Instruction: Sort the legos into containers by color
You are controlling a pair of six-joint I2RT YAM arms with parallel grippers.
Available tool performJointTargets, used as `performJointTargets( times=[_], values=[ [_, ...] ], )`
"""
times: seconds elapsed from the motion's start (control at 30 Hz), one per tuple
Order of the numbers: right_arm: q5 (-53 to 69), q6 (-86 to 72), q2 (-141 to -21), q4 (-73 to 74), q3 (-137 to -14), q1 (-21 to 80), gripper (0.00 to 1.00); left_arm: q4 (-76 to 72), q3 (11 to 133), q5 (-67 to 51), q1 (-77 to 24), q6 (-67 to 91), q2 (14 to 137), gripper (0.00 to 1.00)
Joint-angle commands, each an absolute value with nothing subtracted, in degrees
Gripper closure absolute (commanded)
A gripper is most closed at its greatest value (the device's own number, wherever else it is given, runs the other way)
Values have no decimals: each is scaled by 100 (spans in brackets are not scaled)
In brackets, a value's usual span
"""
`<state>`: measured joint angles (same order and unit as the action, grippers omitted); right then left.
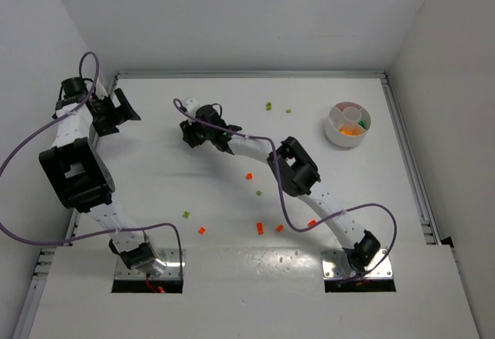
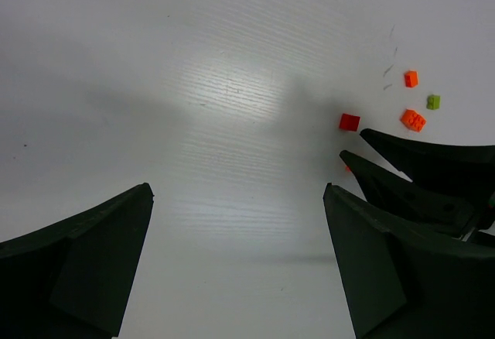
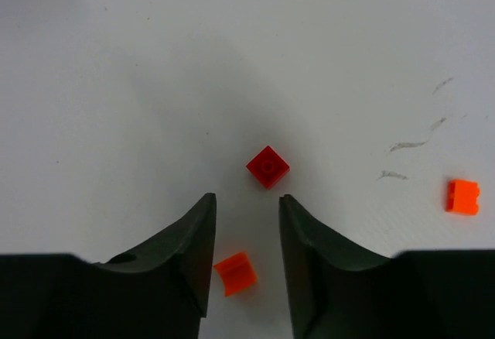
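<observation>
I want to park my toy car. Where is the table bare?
Bare table lies between the left arm and the right gripper, and on the near side of the dish. The near middle is crowded with red bricks.

One overhead, two close wrist views

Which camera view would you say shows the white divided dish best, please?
The top external view: the dish sits whole at far right, with orange legos and green legos inside. Neither wrist view shows it.
</observation>
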<state>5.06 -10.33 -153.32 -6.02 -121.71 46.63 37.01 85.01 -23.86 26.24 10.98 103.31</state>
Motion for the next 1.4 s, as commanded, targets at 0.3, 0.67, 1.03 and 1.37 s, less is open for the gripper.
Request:
performJointTargets(
  times=[0.3, 0.67, 1.03, 1.37],
  values=[
    [483, -1266, -15416, -686, -12463, 4693, 46, 3797, 8710, -2522, 2681, 1020, 10371, 1],
    [789, -1906, -15058, -431, -12078, 4554, 39, 4051, 8710, -2514, 2356, 494, 10319, 1],
    [1898, -1732, -12184, 597, -10091, 3894, 46, 3394, 7269, -2295, 670, -89, 9650, 9],
    [1442, -318, -10205, 1862, -8493, 3341, 45, 2593, 7356, -539, -403, 1001, 10405, 38]
  ],
)
